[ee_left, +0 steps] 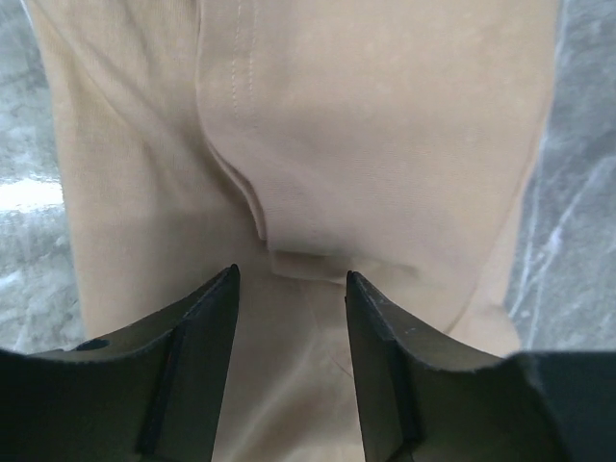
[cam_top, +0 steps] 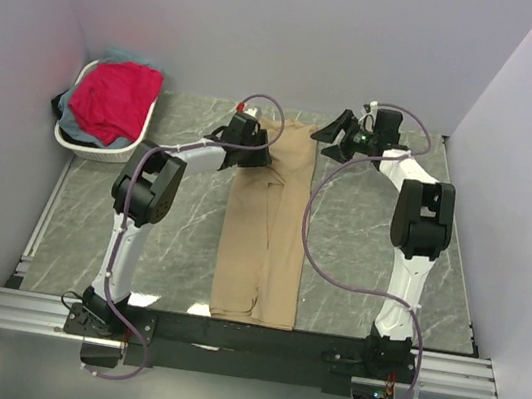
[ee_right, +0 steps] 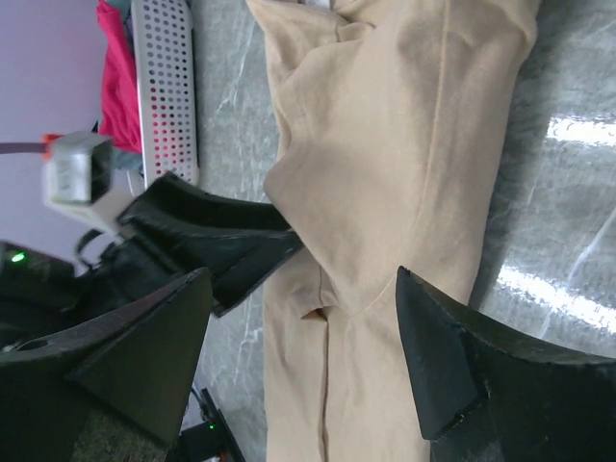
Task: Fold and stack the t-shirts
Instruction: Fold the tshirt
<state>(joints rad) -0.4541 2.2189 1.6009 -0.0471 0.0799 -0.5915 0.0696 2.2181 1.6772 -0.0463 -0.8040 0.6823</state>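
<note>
A pair of tan trousers lies folded into a long narrow strip down the middle of the table. It fills the left wrist view (ee_left: pixel 385 144) and shows in the right wrist view (ee_right: pixel 404 135). My left gripper (cam_top: pixel 256 155) is open and low over the strip's far left edge, with cloth showing between its fingers (ee_left: pixel 292 281). My right gripper (cam_top: pixel 329 138) is open and empty just right of the strip's far end (ee_right: pixel 303 279). A red-pink t-shirt (cam_top: pixel 114 98) lies on top of pale blue-grey and dark ones in the basket.
The white oval basket (cam_top: pixel 102 150) stands at the back left corner against the wall, and also shows in the right wrist view (ee_right: pixel 166 87). The grey marble table (cam_top: pixel 368 256) is bare on both sides of the strip. Walls close in the back and sides.
</note>
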